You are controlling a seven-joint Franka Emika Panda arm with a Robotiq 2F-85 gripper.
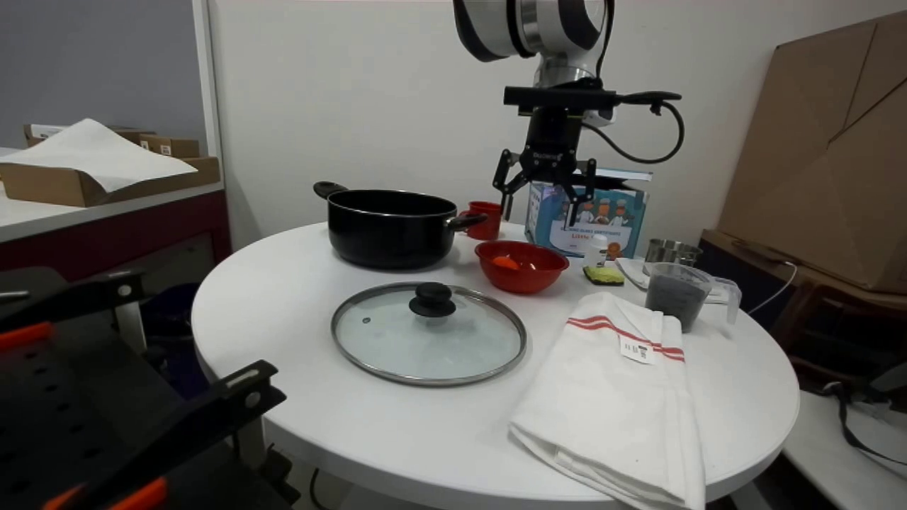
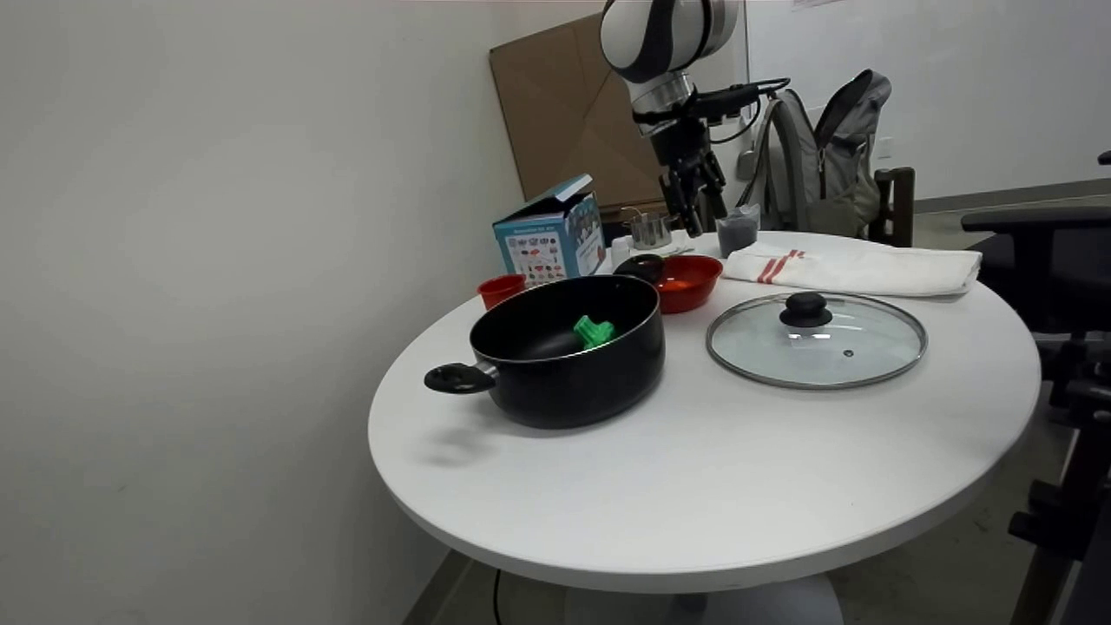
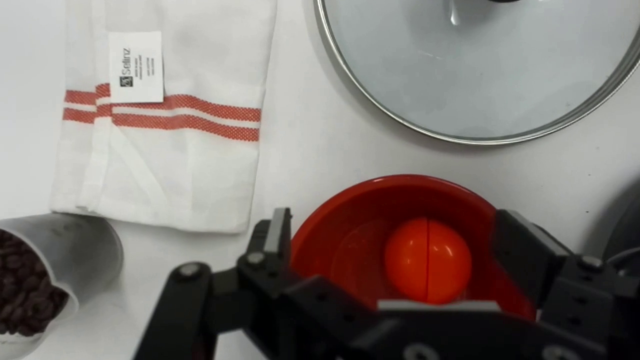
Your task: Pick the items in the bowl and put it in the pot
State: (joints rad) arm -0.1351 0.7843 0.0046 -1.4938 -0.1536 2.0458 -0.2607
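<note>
The end effector (image 1: 538,211) hangs above the red bowl (image 1: 521,280), its fingers (image 3: 522,255) spread wide and gripping nothing. Just beside the bowl on the tabletop (image 1: 283,319) stands the black pot (image 2: 564,395), with a green piece (image 2: 594,332) inside; the glass lid (image 1: 382,340) lies near the bowl, leaving the pot uncovered. An orange ball (image 3: 420,261) with a seam lies within the bowl, and the wrist view frames it between the fingers, nearer the one on the bowl's pot side. The end effector hides part of the bowl there, so I cannot tell whether anything else is in it. One item looks done; lining up on the ball seems the step in hand. The next move probably calls for a slight shift toward the bowl's pot side, a straight descent within its rim, a squeeze on both halves, then a lift clear of the bowl.
</note>
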